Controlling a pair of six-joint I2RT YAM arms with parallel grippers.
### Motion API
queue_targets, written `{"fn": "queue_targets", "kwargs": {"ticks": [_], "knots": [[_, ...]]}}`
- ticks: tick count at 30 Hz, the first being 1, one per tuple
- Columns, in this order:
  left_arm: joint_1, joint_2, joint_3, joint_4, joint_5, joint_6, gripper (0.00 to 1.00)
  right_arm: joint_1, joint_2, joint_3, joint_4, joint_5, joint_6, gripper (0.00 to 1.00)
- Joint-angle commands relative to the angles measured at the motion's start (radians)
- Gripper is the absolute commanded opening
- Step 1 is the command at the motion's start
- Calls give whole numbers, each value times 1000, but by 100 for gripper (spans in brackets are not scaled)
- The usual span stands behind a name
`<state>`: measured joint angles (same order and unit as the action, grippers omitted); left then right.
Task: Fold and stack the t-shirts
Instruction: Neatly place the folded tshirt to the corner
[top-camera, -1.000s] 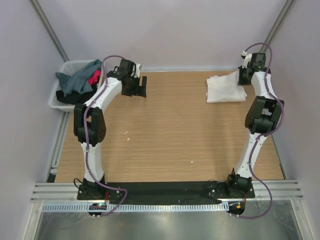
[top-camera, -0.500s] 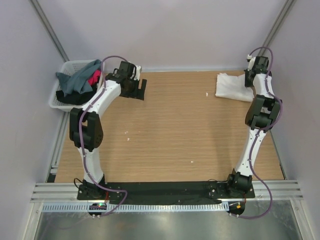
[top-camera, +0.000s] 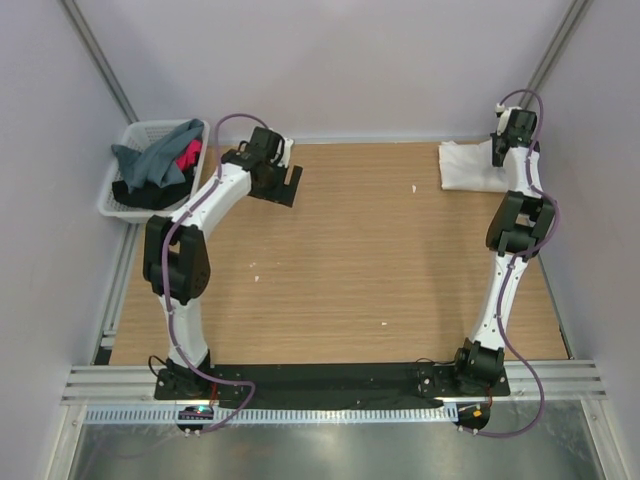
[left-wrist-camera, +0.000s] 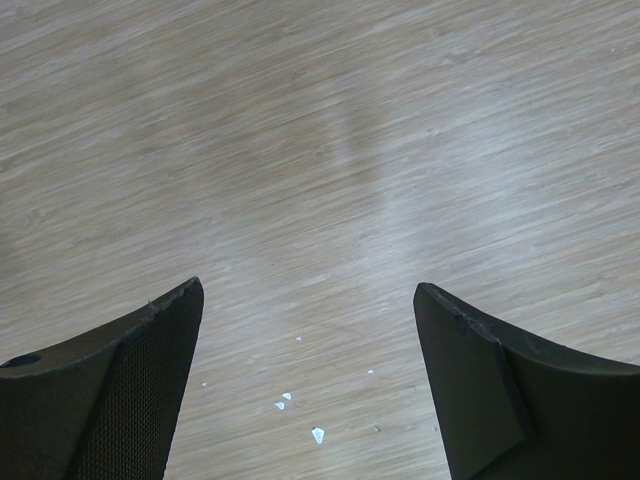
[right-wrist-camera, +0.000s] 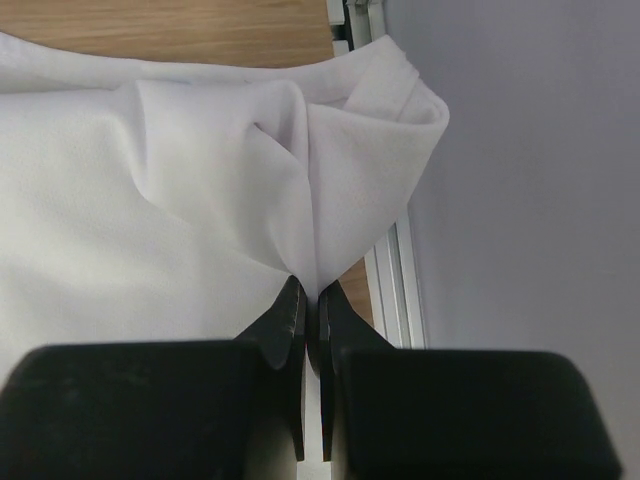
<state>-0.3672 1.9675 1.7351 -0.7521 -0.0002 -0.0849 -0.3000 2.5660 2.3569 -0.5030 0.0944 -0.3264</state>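
A folded white t-shirt (top-camera: 468, 166) lies at the table's far right corner. My right gripper (top-camera: 498, 152) is shut on a pinch of its edge; in the right wrist view the white cloth (right-wrist-camera: 150, 200) rises into the closed fingertips (right-wrist-camera: 312, 290) next to the table's right rail. A grey-teal t-shirt (top-camera: 152, 160) lies heaped over black and pink-red shirts (top-camera: 188, 155) in the white basket (top-camera: 115, 200) at the far left. My left gripper (top-camera: 285, 180) is open and empty over bare wood, right of the basket; its wrist view shows only tabletop between the fingers (left-wrist-camera: 310, 300).
Purple-grey walls close in on the left, back and right. A metal rail (right-wrist-camera: 395, 280) runs along the table's right edge beside the white shirt. Small white specks (left-wrist-camera: 300, 420) lie on the wood under the left gripper.
My right gripper has dragged the white t-shirt toward the far right corner of the table. My left gripper has shifted a little to the right and turned, away from the basket.
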Motion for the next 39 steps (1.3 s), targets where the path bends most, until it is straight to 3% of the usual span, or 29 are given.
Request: {"fn": "queue_targets", "kwargs": {"ticks": [1,10,11,14,16,21,26,31,35,39], "knots": [[-18,-44,14,2,-37,25,87,-7,11,70,64,34,-19,1],[-27,-41,30,2,-57,33,88,-8,22,84,101,59,-14,2],[-29,-41,29,2,-57,33,88,-8,23,90,119,71,1,21],[-30,-45,24,2,-50,33,89,-4,13,100,136,129,1,62],[-30,-48,29,2,-41,30,89,-4,-30,94,146,184,12,70],[-30,-61,41,23,-38,13,90,-8,-253,4,158,165,36,73],[-32,-65,107,34,-60,13,91,1,-550,-330,205,18,108,80],[-32,-126,129,42,-98,46,94,36,-811,-656,101,-205,258,91],[-32,-225,80,40,-110,51,99,42,-1079,-908,67,-369,325,96],[-32,-343,-26,46,-110,59,100,52,-1306,-1142,58,-415,435,100]]}}
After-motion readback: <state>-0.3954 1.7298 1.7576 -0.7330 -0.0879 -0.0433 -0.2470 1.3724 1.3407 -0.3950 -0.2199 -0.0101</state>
